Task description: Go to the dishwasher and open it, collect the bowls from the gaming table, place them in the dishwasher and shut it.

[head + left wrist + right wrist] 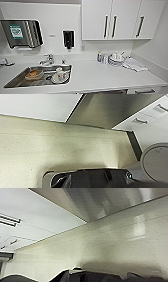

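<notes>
I face a white kitchen counter (100, 75) from close up. The dishwasher's brushed steel front (117, 109) stands shut above the pale floor (62, 149) in the left wrist view. The same steel front (105, 200) shows in the right wrist view. Dark parts of my left gripper (95, 177) and my right gripper (100, 276) hang low over the floor, a little away from that front. The bowls and the gaming table are out of view.
A steel sink (15, 81) on the left holds white crockery (60, 75) and a tub of brownish food (33, 74). A bottle (99, 57), stacked white dishes (115, 58) and a cloth (135, 65) sit at the right. White wall cabinets (117, 20) hang above. White drawer fronts (150, 119) flank the dishwasher.
</notes>
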